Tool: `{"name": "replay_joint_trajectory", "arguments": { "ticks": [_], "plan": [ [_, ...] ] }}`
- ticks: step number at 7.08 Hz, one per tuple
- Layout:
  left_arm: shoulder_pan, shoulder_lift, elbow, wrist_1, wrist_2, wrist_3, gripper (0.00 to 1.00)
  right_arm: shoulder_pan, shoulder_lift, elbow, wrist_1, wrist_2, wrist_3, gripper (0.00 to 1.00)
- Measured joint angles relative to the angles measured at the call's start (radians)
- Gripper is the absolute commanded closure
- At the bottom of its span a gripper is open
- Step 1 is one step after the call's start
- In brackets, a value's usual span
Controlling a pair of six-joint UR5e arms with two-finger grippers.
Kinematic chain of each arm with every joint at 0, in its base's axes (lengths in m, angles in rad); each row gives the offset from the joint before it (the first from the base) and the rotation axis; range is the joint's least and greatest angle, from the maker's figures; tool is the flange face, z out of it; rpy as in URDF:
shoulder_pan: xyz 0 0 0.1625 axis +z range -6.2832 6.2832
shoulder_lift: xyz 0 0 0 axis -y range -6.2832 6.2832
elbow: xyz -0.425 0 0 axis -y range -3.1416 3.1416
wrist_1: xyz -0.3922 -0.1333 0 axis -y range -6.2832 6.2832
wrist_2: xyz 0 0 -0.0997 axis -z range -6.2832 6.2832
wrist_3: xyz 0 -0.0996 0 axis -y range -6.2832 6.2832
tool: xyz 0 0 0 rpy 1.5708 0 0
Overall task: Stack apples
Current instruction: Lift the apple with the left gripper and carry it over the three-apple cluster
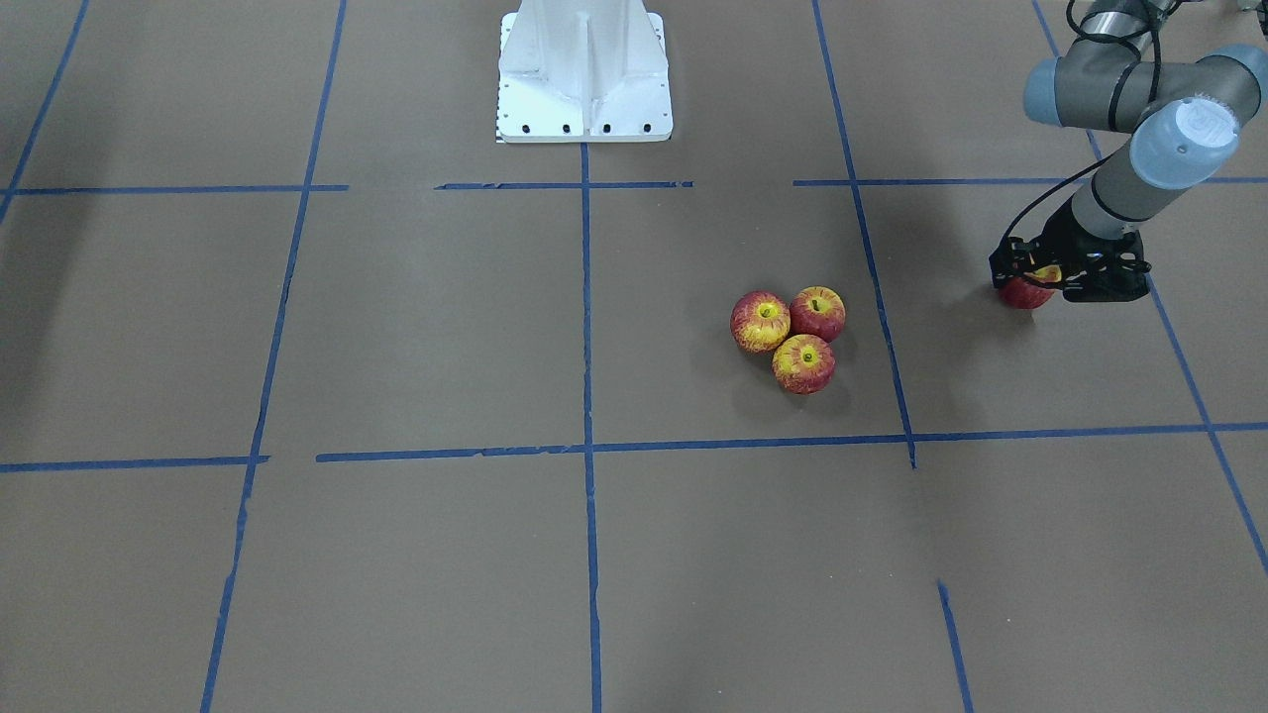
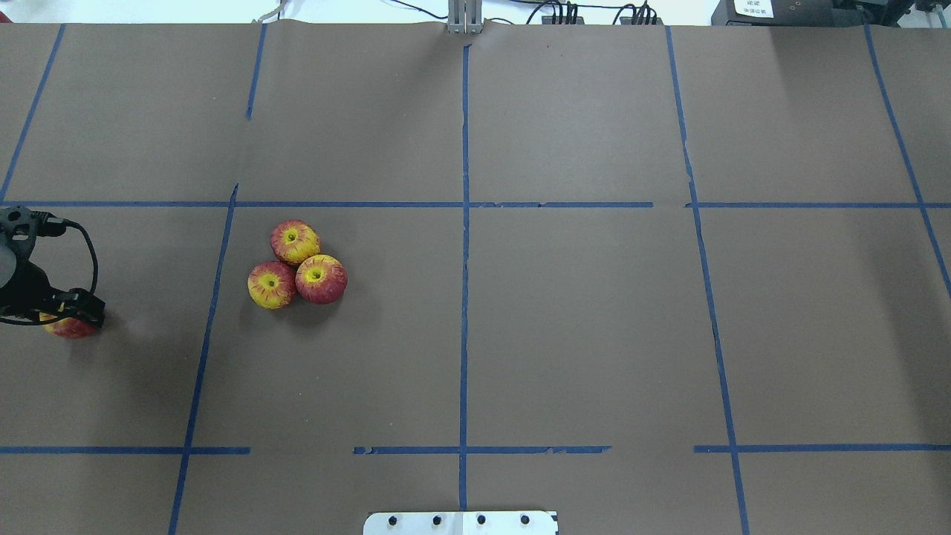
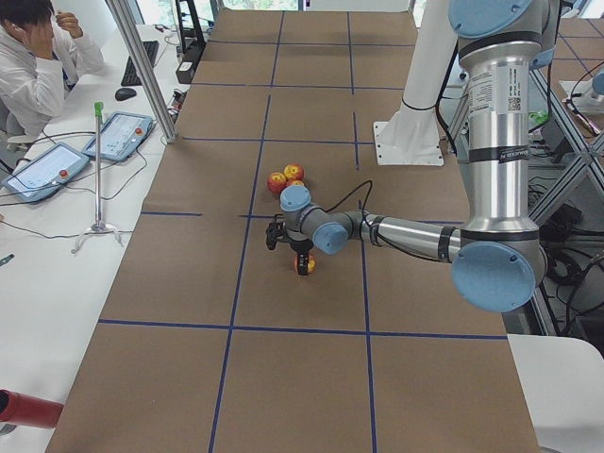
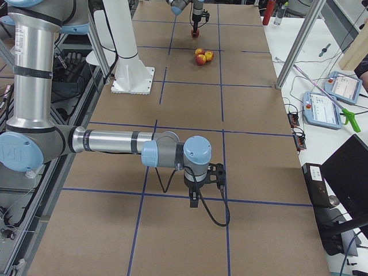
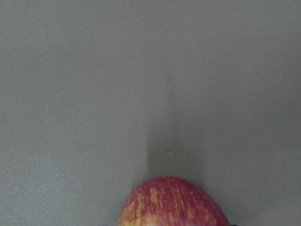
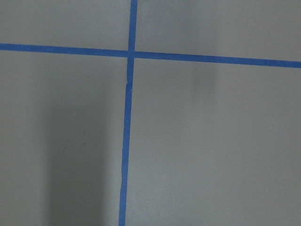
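Note:
Three red-and-yellow apples sit touching in a cluster on the brown table: one [image 1: 761, 321], one [image 1: 818, 313] and one [image 1: 803, 363]; the cluster also shows in the overhead view [image 2: 297, 264]. A fourth, darker red apple [image 1: 1025, 294] lies apart toward the robot's left. My left gripper [image 1: 1030, 280] stands over it, jaws closing around it, at table level; the apple fills the bottom edge of the left wrist view [image 5: 171, 202]. My right gripper [image 4: 194, 202] hangs well above bare table, far from the apples; I cannot tell if it is open.
The white robot base [image 1: 584, 74] stands at the table's middle on the robot's side. Blue tape lines [image 2: 464, 260] divide the brown surface into squares. A person sits at a side desk [image 3: 38, 66] beyond the table's edge.

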Motion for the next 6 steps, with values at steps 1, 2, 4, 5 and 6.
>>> {"name": "replay_joint_trajectory", "arguments": {
  "ticks": [1, 2, 4, 5, 6],
  "plan": [
    [-0.002, -0.006, -0.019, 0.003, -0.005, -0.003, 1.0, 0.0, 0.0, 0.0, 0.0, 0.0, 0.0, 0.0],
    [-0.004, -0.02, -0.051, 0.009, -0.016, -0.01, 1.0, 0.0, 0.0, 0.0, 0.0, 0.0, 0.0, 0.0],
    [-0.004, -0.094, -0.118, 0.023, -0.081, -0.12, 1.0, 0.0, 0.0, 0.0, 0.0, 0.001, 0.0, 0.0],
    [-0.003, -0.18, -0.128, 0.032, -0.1, -0.235, 1.0, 0.0, 0.0, 0.0, 0.0, 0.0, 0.0, 0.0],
    [0.006, -0.279, -0.122, 0.06, -0.107, -0.333, 1.0, 0.0, 0.0, 0.0, 0.0, 0.0, 0.0, 0.0]
  ]
}}
